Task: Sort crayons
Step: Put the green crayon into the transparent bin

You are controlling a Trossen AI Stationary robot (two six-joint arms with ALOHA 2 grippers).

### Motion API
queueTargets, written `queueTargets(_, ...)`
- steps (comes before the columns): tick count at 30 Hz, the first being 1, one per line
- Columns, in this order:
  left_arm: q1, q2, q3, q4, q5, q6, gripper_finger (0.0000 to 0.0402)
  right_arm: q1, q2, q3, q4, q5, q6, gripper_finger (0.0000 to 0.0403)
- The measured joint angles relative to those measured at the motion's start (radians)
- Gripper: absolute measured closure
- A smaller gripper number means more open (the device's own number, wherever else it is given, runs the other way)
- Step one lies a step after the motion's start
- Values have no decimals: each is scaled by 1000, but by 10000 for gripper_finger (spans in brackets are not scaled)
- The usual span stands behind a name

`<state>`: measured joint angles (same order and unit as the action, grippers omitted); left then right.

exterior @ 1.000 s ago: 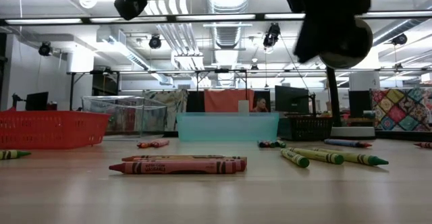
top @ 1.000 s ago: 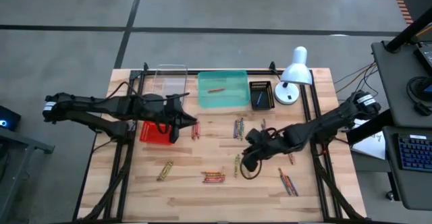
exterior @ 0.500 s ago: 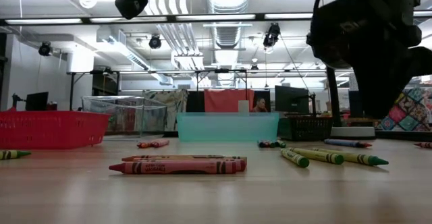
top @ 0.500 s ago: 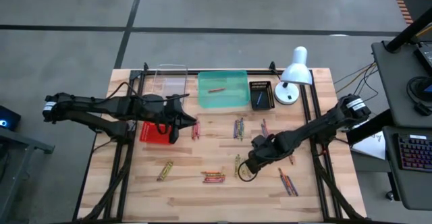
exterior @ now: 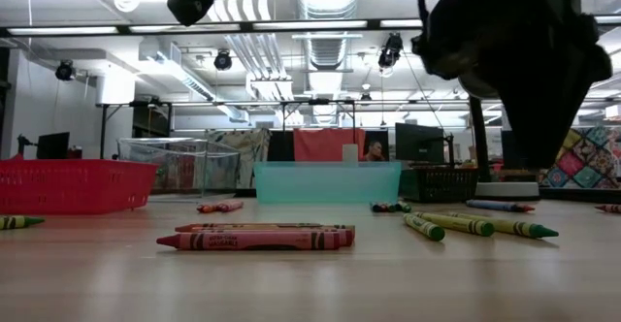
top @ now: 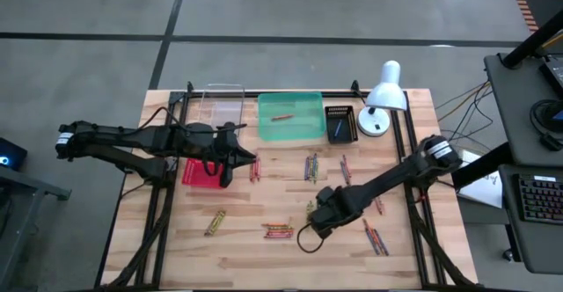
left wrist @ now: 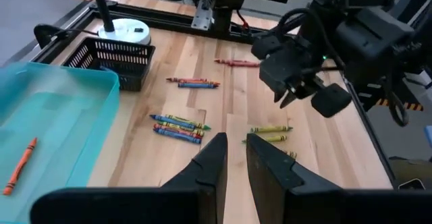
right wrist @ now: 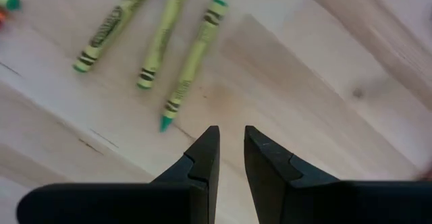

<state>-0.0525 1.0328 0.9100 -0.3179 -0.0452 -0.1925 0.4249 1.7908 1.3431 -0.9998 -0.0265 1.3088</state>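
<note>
Crayons lie scattered on the wooden table. My right gripper (top: 319, 215) (right wrist: 231, 131) points straight down above three yellow-green crayons (right wrist: 162, 38) (top: 310, 211) that lie flat side by side. Its fingers stand a narrow gap apart over bare wood just beside the nearest crayon's tip (right wrist: 165, 122), with nothing between them. My left gripper (top: 253, 162) (left wrist: 235, 140) hangs high by the red basket (top: 201, 174), also a narrow gap apart and empty. A few red crayons (top: 254, 171) lie below it.
At the far edge stand a clear bin (top: 223, 105), a teal tray (top: 303, 127) with one orange crayon (top: 281, 117), a black mesh basket (top: 340, 122) and a white lamp (top: 383, 98). More crayons lie in groups (top: 311, 165), (top: 278, 230), (top: 214, 222), (top: 376, 237).
My right gripper has come down and toward the table's near edge, and has tipped from a slant to pointing straight down over the yellow-green crayons. No crayon has moved.
</note>
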Motion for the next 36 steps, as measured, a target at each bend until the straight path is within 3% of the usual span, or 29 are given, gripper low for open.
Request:
queueTargets(11,0,0,0,-49,1,18,363,-9,65,62,16,3,-53,340)
queueTargets(22,0,0,0,-50,2,19,363,-20,68,58,31,78,-77,323)
queueTargets(36,0,0,0,-50,2,27,363,-42,73,19,83,106,-45,240)
